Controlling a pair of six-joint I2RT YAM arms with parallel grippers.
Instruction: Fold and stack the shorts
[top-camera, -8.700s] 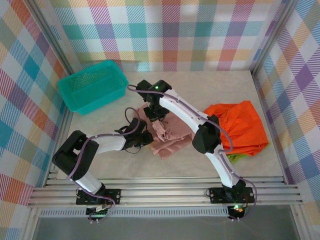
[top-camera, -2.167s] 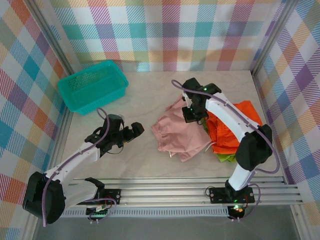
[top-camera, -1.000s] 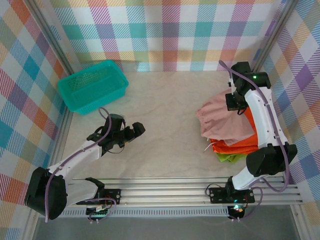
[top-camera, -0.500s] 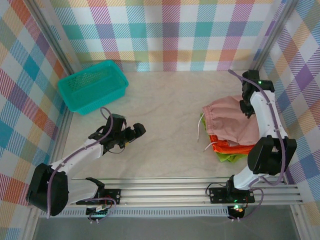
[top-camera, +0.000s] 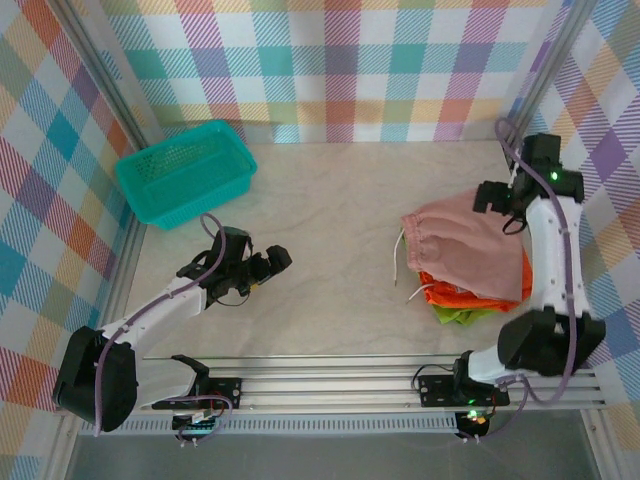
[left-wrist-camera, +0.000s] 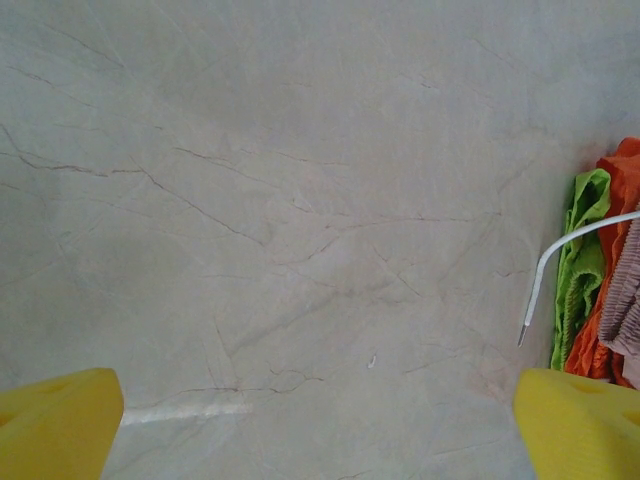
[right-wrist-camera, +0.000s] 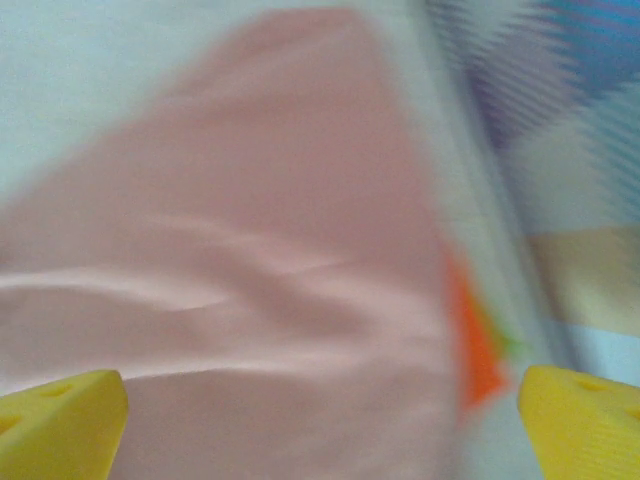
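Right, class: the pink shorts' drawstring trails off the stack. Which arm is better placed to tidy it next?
Probably the right arm: its open jaws hang right by the pink shorts topping the stack. The left arm has its open jaws over the table, well apart from them.

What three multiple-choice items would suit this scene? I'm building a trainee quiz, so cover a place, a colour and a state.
1. Where on the table is the stack of shorts? A left side; B centre; C right side.
2. Which colour lies on top? A lime green; B dusty pink; C orange.
3. How do the right arm's jaws stand? A open; B shut on cloth; C shut on a drawstring.
Key: 1 C, it lies at the table's right edge. 2 B, the pink shorts cover the orange shorts and green shorts. 3 A, the right wrist view has the yellow fingertips far apart over the cloth.
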